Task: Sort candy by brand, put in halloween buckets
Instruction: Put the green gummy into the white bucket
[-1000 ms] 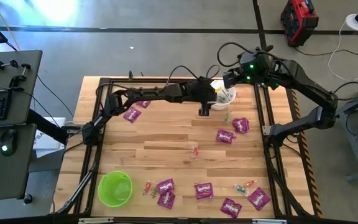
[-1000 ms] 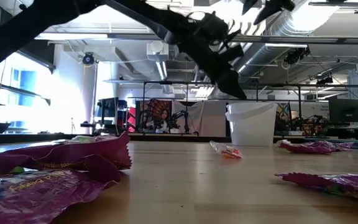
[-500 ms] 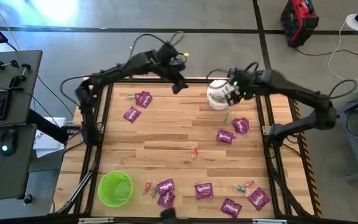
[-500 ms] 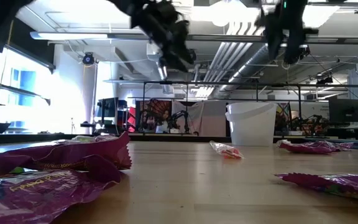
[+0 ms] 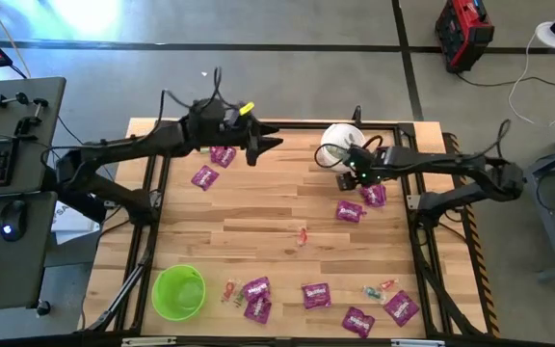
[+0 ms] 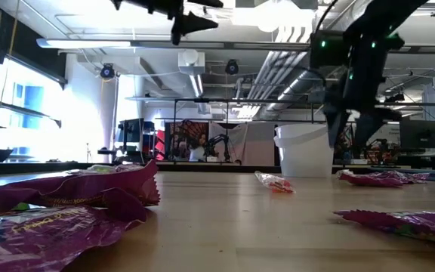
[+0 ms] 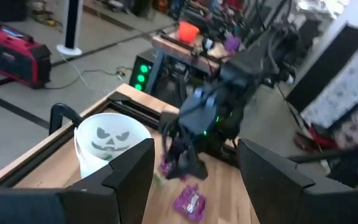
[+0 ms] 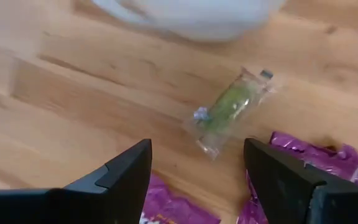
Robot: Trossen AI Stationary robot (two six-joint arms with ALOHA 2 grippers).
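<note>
Wood, plastic and shiny wrappers

The table [image 5: 258, 217] is pale wood in narrow jointed strips, smooth with a faint sheen; across the low view's foreground it looks satiny. A dark matt metal frame [image 5: 412, 207] edges it. The white bucket [image 7: 107, 143], at the left wrist view's lower left, is smooth, slightly glossy plastic with a printed black face. The green bucket [image 5: 178, 291], at the high view's lower left, is bright, smooth plastic. The purple packets [image 6: 66, 198] are crinkled glossy film catching highlights. The green sweet [image 8: 229, 109] sits in clear, creased, shiny wrap. The fingers [image 8: 126, 174] of the right gripper [image 8: 197, 180] look like matt dark plastic.
</note>
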